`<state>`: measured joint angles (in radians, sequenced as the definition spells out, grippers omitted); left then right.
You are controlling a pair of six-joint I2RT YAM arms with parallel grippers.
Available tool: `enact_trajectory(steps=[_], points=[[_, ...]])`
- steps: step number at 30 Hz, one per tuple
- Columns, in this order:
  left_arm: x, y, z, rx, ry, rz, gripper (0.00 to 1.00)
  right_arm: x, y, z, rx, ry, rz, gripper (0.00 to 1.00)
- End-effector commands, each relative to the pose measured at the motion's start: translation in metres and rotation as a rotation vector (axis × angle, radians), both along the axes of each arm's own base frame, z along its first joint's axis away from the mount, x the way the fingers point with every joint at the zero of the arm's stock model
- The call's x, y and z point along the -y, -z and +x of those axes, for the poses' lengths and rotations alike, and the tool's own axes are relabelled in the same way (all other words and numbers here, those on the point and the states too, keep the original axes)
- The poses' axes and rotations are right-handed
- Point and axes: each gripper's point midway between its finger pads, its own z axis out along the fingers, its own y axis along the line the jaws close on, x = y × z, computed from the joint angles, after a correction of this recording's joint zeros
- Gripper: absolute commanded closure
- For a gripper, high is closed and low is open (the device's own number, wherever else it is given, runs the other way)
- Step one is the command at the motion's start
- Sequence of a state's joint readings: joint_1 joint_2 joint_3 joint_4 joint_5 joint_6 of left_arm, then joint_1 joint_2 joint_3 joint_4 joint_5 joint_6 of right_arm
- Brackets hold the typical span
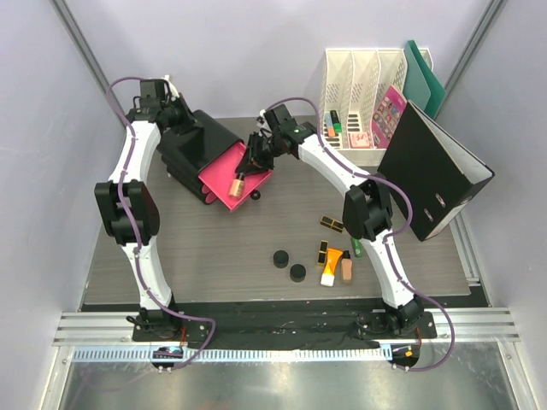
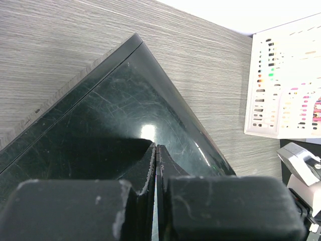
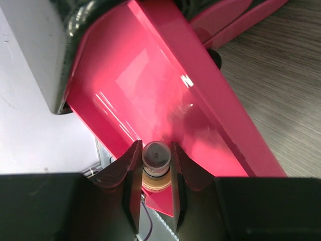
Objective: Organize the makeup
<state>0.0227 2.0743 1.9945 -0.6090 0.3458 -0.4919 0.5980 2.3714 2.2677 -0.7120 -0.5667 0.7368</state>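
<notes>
My right gripper (image 3: 154, 149) pinches the small round peach bottle (image 3: 154, 162) by its top, over the open glossy pink drawer (image 3: 165, 90). I'd lower it inside the rims (2 run close) before letting go. My left gripper (image 2: 156, 155), pressed together, seems to steady the shiny black box (image 2: 100, 130). The grey tabletop (image 1: 214, 256) beside the drawer gives room to back out.

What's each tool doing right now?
Left tool: closed, empty.
Right tool: closed on a peach bottle.

Grey wood-grain table (image 1: 197, 248) carries two black compacts (image 1: 279, 259), black-and-gold cases (image 1: 332, 224), an orange-and-white tube (image 1: 330, 271), a peach bottle (image 1: 347, 270).
</notes>
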Motion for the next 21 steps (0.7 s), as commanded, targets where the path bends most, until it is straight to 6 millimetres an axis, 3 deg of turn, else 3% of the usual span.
enact_trajectory(steps=[1,3,7,13,15,21], points=[[-0.020,0.091,-0.040,-0.324,-0.038,0.069,1.00,0.001,-0.021,-0.001,0.046,0.023,-0.010,0.72],[-0.021,0.092,-0.041,-0.330,-0.040,0.069,1.00,0.004,-0.021,0.000,0.054,0.028,-0.024,0.54],[-0.023,0.092,-0.041,-0.332,-0.045,0.073,1.00,0.009,-0.028,0.003,0.082,0.046,-0.044,0.38],[-0.025,0.093,-0.041,-0.340,-0.051,0.074,1.00,0.011,-0.036,0.006,0.103,0.066,-0.054,0.36],[-0.025,0.092,-0.040,-0.340,-0.051,0.076,1.00,0.013,-0.047,0.010,0.132,0.082,-0.054,0.35],[-0.030,0.092,-0.039,-0.345,-0.062,0.079,1.00,0.032,-0.067,0.020,0.220,0.143,-0.127,0.30]])
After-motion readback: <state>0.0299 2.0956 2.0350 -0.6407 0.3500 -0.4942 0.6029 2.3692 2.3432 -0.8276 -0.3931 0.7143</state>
